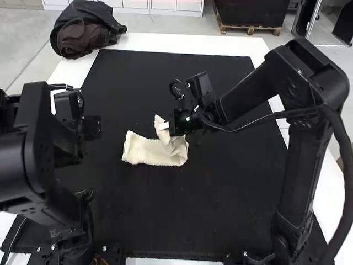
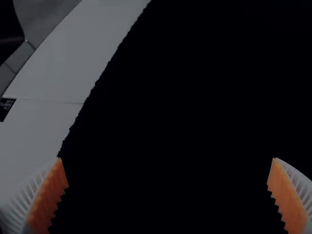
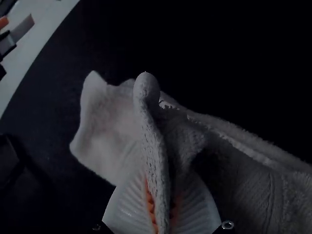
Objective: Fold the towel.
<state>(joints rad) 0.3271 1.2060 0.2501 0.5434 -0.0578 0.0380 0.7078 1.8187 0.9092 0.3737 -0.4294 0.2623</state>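
In the high view, the cream towel [image 1: 146, 150] lies on the black mat [image 1: 187, 221] over the table [image 1: 182, 41], near its middle. Its long axis runs roughly left to right; the left end lies low, while a bunched part near the right end rises into the right gripper [image 1: 165, 126]

In the left wrist view, the left gripper [image 2: 166, 159] has its jaws wide apart, nothing between them

In the right wrist view, the jaws are clamped on a raised ridge of towel, with loose cloth to either side. Folding looks partway along: the strip seems doubled already, but this lifted part still needs laying over and flattening
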